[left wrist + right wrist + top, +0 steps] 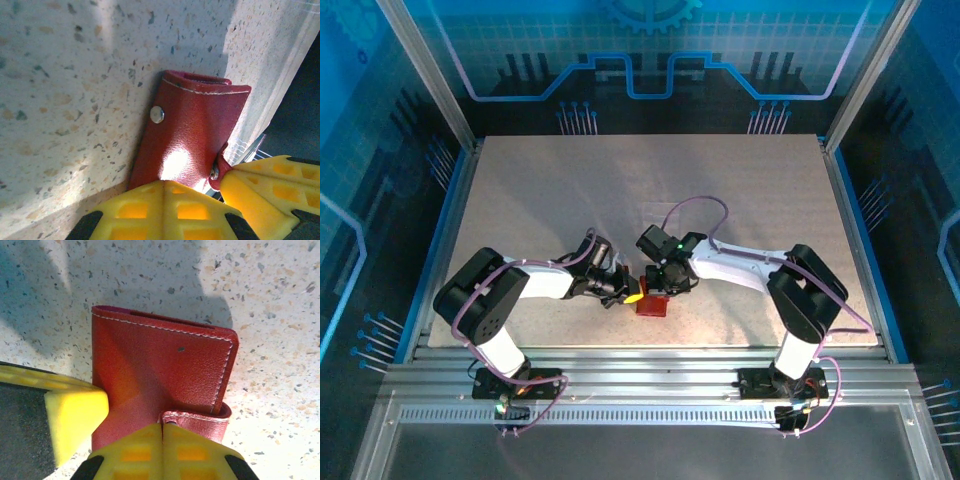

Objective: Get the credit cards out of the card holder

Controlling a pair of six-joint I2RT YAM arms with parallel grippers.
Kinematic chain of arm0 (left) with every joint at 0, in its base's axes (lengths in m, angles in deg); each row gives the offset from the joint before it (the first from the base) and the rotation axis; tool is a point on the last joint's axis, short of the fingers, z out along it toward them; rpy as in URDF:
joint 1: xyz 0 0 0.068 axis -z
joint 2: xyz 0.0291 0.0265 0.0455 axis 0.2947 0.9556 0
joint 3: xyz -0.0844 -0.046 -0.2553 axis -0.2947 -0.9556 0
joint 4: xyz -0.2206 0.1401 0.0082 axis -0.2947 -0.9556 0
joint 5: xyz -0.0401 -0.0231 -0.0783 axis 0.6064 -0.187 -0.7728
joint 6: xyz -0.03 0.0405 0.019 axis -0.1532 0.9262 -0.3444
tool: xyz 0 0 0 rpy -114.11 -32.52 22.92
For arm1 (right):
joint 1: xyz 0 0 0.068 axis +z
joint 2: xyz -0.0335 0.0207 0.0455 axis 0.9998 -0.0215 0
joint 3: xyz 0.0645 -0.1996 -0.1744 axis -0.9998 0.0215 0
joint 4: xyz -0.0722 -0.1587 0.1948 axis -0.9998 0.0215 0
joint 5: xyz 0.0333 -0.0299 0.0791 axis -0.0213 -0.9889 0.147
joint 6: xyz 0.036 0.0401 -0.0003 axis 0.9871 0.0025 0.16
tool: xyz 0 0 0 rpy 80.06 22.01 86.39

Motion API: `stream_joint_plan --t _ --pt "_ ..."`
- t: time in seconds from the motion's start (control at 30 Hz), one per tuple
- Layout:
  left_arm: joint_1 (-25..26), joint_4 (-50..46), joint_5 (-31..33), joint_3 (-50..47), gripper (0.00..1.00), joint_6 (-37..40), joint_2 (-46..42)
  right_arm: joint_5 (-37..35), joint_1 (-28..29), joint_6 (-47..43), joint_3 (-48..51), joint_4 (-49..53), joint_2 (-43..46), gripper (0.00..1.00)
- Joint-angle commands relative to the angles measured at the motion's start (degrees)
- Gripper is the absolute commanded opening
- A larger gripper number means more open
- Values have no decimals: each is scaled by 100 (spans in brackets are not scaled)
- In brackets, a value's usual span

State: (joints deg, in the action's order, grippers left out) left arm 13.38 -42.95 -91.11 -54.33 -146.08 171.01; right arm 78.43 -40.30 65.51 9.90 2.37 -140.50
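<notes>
The red card holder (652, 306) lies folded near the table's front edge, between both arms. In the left wrist view it (192, 130) shows a silver snap stud (157, 114). My left gripper (165, 184) is shut at its left edge. My right gripper (163, 427) is shut on the holder's snap tab (200, 421), which curls round the edge of the holder (155, 365). From above, the left gripper (628, 294) and right gripper (656, 290) meet over it. The right gripper's yellow finger (270, 190) pinches the tab (218, 172). The credit cards are hidden inside.
The speckled table (720, 200) stretches away behind the holder. Its front edge and metal rails (670, 380) run close below the holder. A blue-lit frame and panels wall in the sides and back. The left gripper's yellow finger (75, 415) rests against the holder's left side.
</notes>
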Motion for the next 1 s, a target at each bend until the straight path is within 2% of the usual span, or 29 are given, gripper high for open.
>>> stream_joint_plan --t 0.0,0.47,0.83,0.97 --pt "-77 -899 389 -95 0 193 80 -288 -5 -89 150 341 234 0" --pt "-65 -1347 434 177 0 349 -227 -272 -276 -211 816 191 847 0" --pt "-30 -2354 739 795 13 702 -732 384 -653 -153 1718 -963 1144 20" --pt "-5 -2361 725 916 15 685 -687 540 -755 -189 1818 -1161 1092 21"
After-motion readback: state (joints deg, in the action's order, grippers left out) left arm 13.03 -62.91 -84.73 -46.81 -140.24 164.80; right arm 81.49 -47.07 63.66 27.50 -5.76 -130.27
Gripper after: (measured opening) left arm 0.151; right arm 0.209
